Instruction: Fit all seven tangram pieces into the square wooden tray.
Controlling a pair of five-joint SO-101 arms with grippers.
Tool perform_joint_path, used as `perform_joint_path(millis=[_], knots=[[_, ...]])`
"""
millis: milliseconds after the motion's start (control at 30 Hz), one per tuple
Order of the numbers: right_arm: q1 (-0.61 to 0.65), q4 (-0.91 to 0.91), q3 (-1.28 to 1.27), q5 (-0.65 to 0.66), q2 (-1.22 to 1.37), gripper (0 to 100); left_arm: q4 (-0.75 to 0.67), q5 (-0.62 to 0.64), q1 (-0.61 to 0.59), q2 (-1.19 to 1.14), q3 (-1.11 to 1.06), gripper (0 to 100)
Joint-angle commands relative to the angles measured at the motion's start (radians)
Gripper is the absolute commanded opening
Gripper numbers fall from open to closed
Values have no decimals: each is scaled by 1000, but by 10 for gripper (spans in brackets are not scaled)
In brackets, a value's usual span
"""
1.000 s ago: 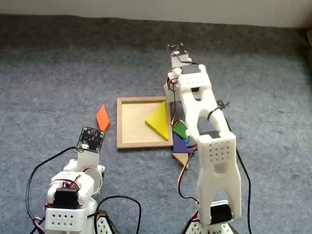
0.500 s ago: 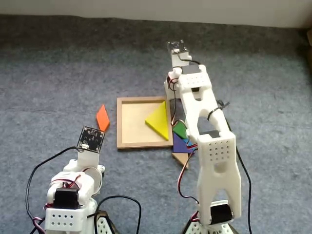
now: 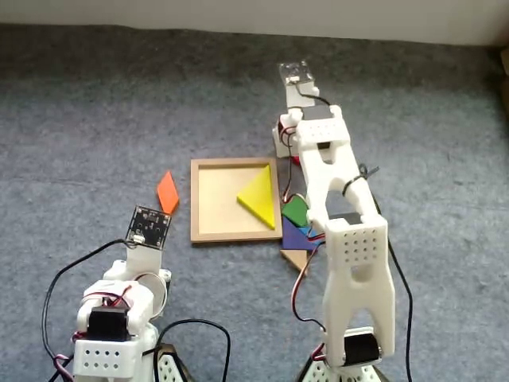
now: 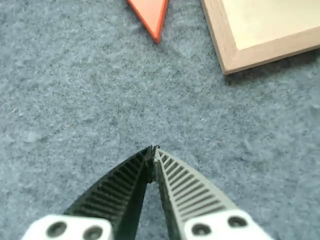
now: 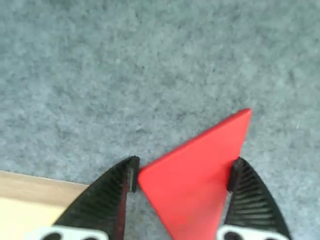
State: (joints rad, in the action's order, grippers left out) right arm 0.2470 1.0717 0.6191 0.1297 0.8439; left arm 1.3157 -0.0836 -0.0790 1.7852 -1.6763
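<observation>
My right gripper pinches the red triangle by its slanting edges just beyond the tray, where it could squirt free; left gripper rests closed, empty.

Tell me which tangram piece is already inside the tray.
The yellow triangle: it alone lies in the wooden tray; orange piece, green piece and blue piece lie outside.
</observation>
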Motion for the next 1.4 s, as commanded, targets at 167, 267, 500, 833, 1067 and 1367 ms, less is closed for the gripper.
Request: perform_joint_path(millis=[167,267,500,833,1067,1367], knots=[[-13,150,48,9,-21,156,3,9,-8,15,-21,32],[-15,206,91,11,-38,156,3,9,-8,15,-21,32],[-7,381,197,6,-84,156,3,9,-8,15,-21,32],[48,622,367,5,-140,156,3,9,-8,15,-21,32],[62,587,380,9,-127,157,3,9,-8,15,-21,32],[-5,530,407,11,73,332,3,9,-8,15,-21,32]])
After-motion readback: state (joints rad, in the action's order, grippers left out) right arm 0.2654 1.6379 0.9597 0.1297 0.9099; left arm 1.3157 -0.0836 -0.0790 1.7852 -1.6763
